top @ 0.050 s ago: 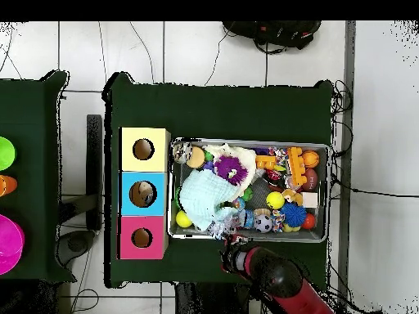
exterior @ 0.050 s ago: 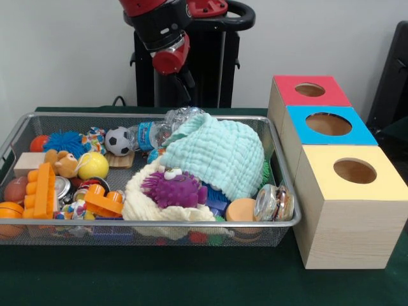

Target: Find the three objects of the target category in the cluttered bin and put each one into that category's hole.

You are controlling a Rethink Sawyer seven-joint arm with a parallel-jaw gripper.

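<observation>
A wire mesh bin (exterior @ 0.050 s ago: 280, 220) (top @ 0.050 s ago: 321, 237) holds a heap of toys. A mint cloth (exterior @ 0.050 s ago: 220, 153) (top @ 0.050 s ago: 204, 196) covers its right half in the front view, over a cream knitted cloth (exterior @ 0.050 s ago: 143, 207). On top lies a purple spiky toy (exterior @ 0.050 s ago: 173, 188) (top @ 0.050 s ago: 232, 169). Also in the heap are a soccer ball (exterior @ 0.050 s ago: 117, 141), a yellow ball (exterior @ 0.050 s ago: 94, 165), a blue spiky ball (exterior @ 0.050 s ago: 64, 141), orange bricks (exterior @ 0.050 s ago: 43, 190) and a clear plastic bottle (exterior @ 0.050 s ago: 159, 131). My gripper (exterior @ 0.050 s ago: 187, 86) (top @ 0.050 s ago: 232, 244) hangs above the bin's far rim, over the bottle, holding nothing visible.
Three wooden boxes with round holes stand beside the bin: red (exterior @ 0.050 s ago: 287, 95), blue (exterior @ 0.050 s ago: 299, 131) and yellow (exterior @ 0.050 s ago: 319, 185). A glass jar (exterior @ 0.050 s ago: 274, 203) leans in the bin corner nearest the yellow box. A second green table (top @ 0.050 s ago: 24, 163) with coloured bowls shows at the overhead view's left.
</observation>
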